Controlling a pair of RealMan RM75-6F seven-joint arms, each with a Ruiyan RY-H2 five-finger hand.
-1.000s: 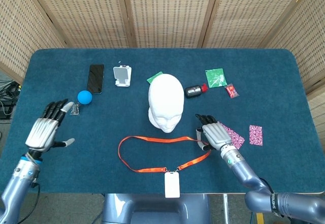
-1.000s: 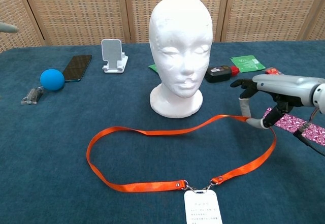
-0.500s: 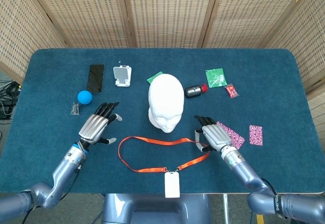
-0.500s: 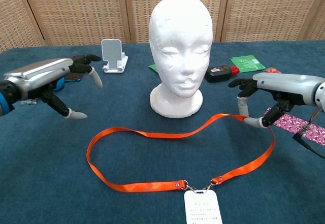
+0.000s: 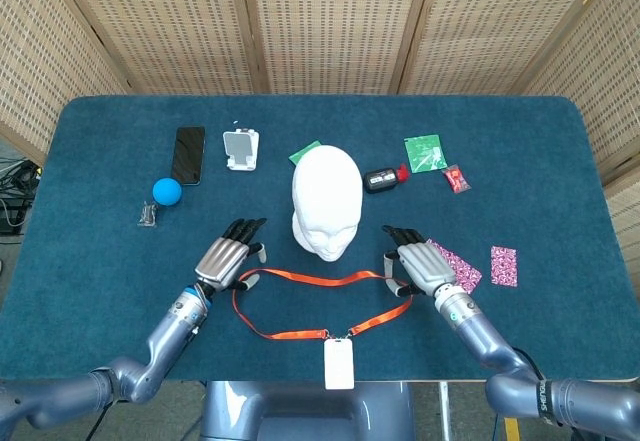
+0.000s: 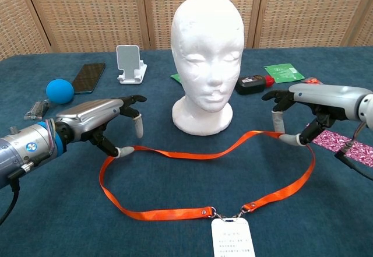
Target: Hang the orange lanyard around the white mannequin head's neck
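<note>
Orange lanyard (image 6: 192, 152) lies looped on the blue surface (image 5: 560, 161) in front of the white mannequin head (image 6: 208, 47) (badge (image 6: 231, 238) nearest the robot). Right hand (image 6: 303, 108) pinches the strap's right end. Left hand (image 6: 99, 123): fingers apart, thumb tip at the strap's left end; hold cannot be told.

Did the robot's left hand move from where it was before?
Yes. The left hand came in from the table's left edge, past the blue ball, to the orange lanyard near the white mannequin head.
</note>
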